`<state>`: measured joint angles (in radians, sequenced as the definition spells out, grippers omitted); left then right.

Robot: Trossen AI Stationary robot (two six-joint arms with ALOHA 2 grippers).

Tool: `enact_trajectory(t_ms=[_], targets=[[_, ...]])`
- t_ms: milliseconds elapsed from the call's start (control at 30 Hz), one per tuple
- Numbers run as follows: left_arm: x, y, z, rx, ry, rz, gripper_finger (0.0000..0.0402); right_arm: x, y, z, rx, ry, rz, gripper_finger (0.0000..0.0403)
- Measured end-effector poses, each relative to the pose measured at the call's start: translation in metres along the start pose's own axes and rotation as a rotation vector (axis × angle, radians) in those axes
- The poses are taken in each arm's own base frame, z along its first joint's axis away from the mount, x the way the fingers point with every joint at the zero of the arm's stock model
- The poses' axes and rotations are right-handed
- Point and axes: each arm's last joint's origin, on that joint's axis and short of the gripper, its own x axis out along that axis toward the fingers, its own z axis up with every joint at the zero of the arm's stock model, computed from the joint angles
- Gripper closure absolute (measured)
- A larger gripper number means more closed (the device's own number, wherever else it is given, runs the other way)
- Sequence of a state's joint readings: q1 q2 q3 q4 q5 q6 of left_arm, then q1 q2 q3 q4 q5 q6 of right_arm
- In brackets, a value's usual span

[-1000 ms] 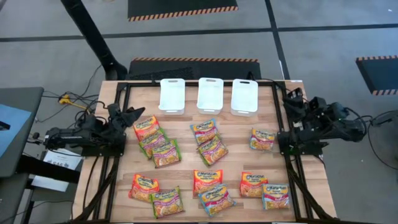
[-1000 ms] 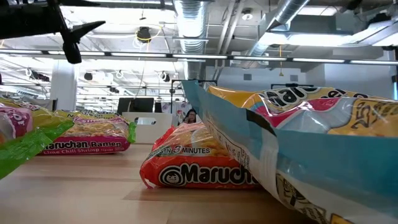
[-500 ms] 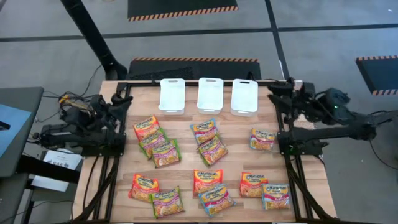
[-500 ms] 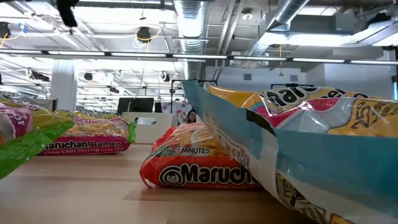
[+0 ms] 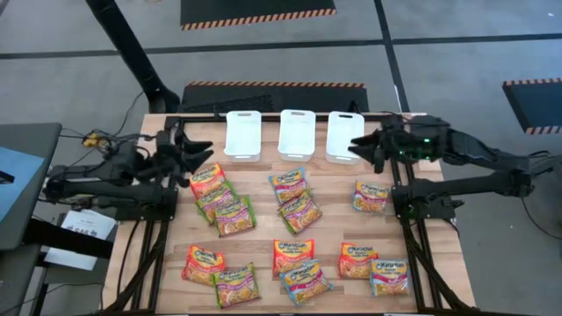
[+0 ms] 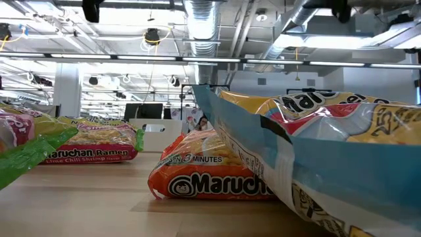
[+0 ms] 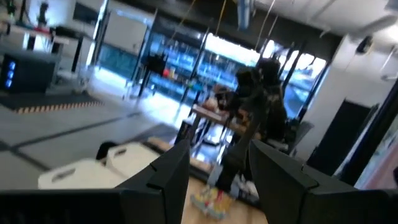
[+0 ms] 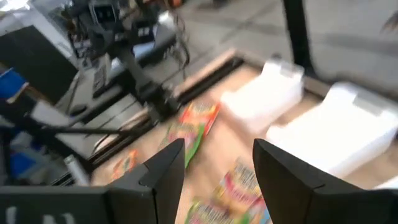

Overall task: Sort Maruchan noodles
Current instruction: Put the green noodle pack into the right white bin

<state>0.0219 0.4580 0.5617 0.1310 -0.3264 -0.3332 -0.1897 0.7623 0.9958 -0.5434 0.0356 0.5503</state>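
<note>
Orange-edged Maruchan noodles (image 5: 206, 181) long axis diagonal; left tool (image 5: 195, 155) and right tool (image 5: 360, 147) spread, empty.

Blue-edged noodle packet (image 6: 329, 151) cropped in the low view

Two matte black jointed robot arms

The left black arm (image 5: 114, 171) and right black arm (image 5: 479, 158) share angular dark housings trailing thin black cables; each ends in two wedge-shaped dark plastic fingers (image 8: 163, 163), smooth, with pale-lit edges.
</note>
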Motion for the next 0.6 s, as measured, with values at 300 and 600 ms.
enact_trajectory(t_ms=[300,600], targets=[[0.012,0.003,-0.022,-0.02,0.167,0.066,0.0249,0.058,-0.006,-0.019,0.069,0.278,-0.058,0.0188],[0.018,0.004,-0.029,-0.021,0.21,0.084,0.0249,0.109,-0.015,-0.041,0.093,0.489,-0.089,0.0188]])
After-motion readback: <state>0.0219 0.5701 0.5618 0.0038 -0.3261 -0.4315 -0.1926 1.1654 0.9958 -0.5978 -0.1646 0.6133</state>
